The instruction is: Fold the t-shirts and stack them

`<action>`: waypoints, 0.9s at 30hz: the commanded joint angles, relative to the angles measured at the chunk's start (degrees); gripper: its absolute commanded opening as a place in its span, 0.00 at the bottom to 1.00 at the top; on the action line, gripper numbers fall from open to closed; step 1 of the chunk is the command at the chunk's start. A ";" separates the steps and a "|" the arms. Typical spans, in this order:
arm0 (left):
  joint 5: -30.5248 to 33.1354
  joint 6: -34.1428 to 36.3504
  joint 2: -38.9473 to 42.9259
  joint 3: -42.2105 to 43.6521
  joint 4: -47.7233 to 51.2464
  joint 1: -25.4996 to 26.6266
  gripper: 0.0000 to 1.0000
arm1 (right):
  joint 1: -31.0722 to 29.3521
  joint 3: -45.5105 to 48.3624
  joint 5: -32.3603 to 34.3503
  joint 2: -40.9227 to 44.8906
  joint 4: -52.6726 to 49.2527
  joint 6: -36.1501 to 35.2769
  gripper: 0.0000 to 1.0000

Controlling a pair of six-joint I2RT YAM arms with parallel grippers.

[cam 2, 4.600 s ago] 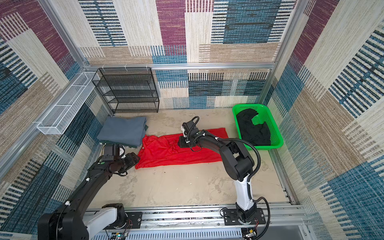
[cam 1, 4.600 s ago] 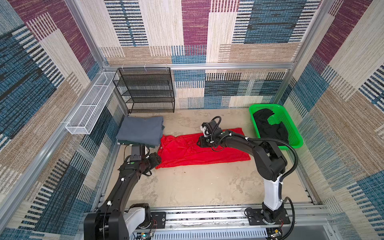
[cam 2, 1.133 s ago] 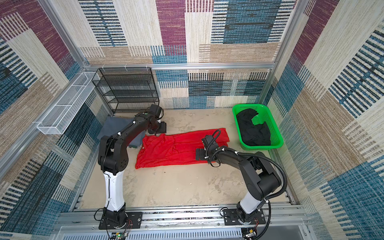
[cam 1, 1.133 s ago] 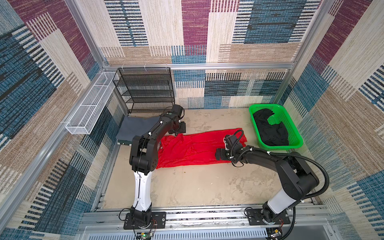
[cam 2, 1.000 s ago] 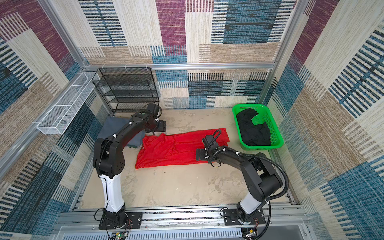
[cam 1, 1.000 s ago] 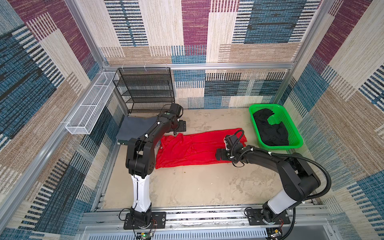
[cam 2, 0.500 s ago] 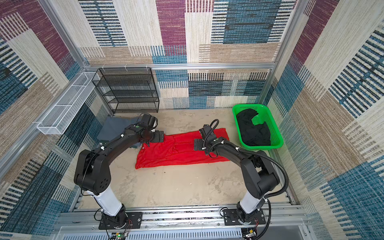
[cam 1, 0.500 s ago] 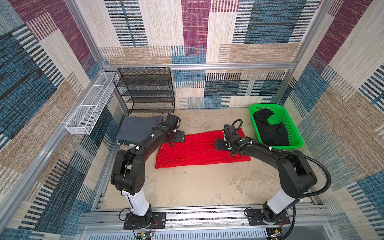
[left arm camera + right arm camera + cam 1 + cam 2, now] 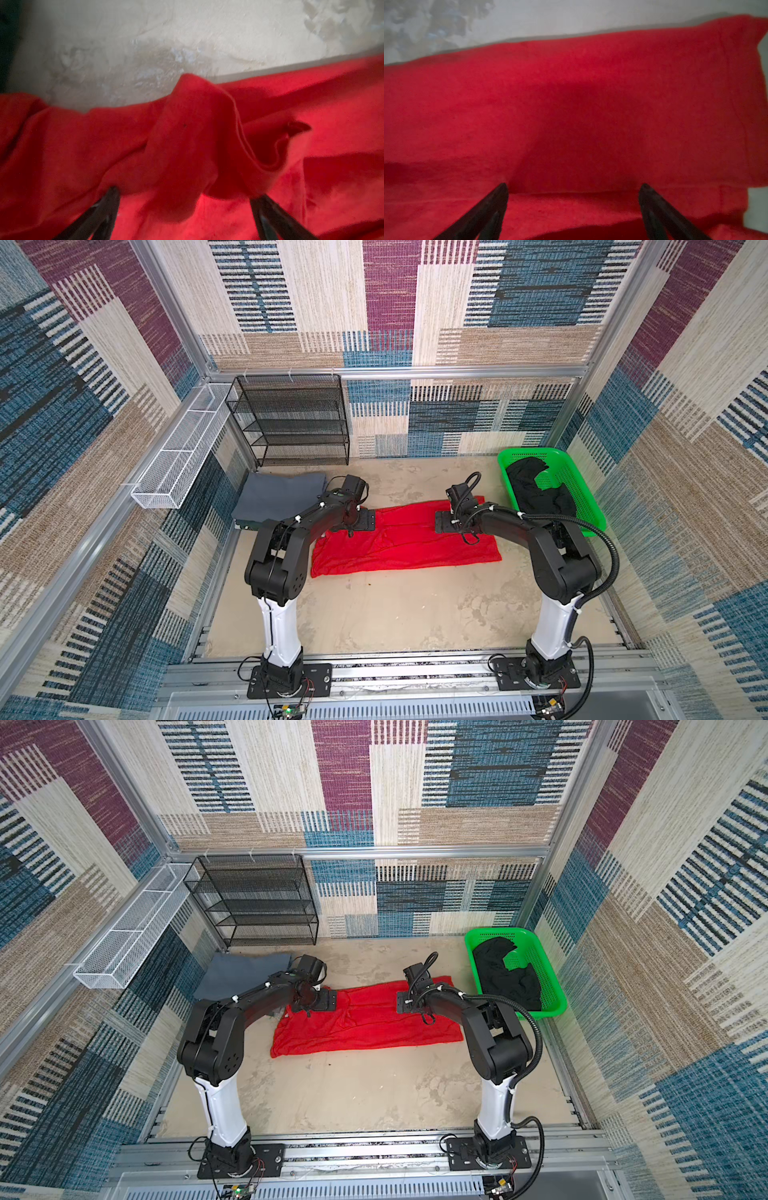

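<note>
Between the tips of the left fingers (image 9: 104,212), which stand spread wide and clamp nothing, a rumpled ridge of the bright red cloth t-shirt (image 9: 197,135) bunches up; only the dark ends of the fingers show and the view is blurred, so it is hard to say whether the tips press the cloth or hang just over it; beyond the ridge lies the bare, mottled beige table (image 9: 145,41).

The right fingers (image 9: 488,212) are just as wide apart and grip nothing; flat red cloth fills the space between and ahead of them, a folded edge crosses just past their tips, and a strip of table shows beyond the far hem.

In both top views the fingers of both arms are hidden under their wrists; the red t-shirt (image 9: 407,543) lies as a long band across the table, one arm over each end of its far edge.

Outward of the left fingers sits the folded slate grey cloth t-shirt (image 9: 278,499), its near corner covered by the left arm; outward of the right fingers the black cloth t-shirt (image 9: 540,497) lies crumpled in the bright green perforated plastic basket (image 9: 555,480), its shape impossible to read.
</note>
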State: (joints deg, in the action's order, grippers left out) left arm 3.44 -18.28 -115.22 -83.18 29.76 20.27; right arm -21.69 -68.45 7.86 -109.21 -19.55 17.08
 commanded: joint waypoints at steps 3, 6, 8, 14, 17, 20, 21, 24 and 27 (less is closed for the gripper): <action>-1.45 1.30 -8.40 -10.94 4.60 0.12 0.98 | 0.64 2.31 0.26 0.05 0.03 -0.64 0.98; -1.74 1.41 -11.15 -14.48 4.70 0.10 0.98 | 0.92 3.59 0.75 0.77 -0.48 -0.73 0.98; -1.80 1.80 -13.16 -17.36 5.44 0.11 0.98 | 1.05 4.66 0.80 1.49 -0.66 -0.73 0.98; -1.37 2.73 -19.93 -27.26 9.79 0.12 0.98 | 1.21 8.78 0.49 4.36 -1.45 0.35 0.98; -2.21 2.73 -23.02 -31.78 11.15 0.21 0.98 | 1.24 11.39 -0.32 6.48 -1.54 1.42 0.99; -3.08 2.90 -26.10 -36.97 12.79 0.19 0.98 | 1.29 14.12 -1.69 8.86 -1.56 2.55 0.98; -3.22 2.98 -27.11 -38.94 13.72 0.19 0.98 | 1.26 15.10 -1.96 9.56 -1.67 2.97 0.99; -3.94 3.33 -29.49 -43.65 14.45 0.29 0.98 | 1.23 18.10 -2.83 12.06 -1.63 4.72 0.99; -5.45 3.34 -31.70 -48.31 14.73 0.63 0.98 | 1.24 21.39 -4.52 15.46 -1.12 6.58 0.98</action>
State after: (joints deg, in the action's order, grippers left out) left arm 1.32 -16.08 -144.84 -128.55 40.84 20.75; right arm -20.51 -49.28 6.61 -95.37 -15.46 19.68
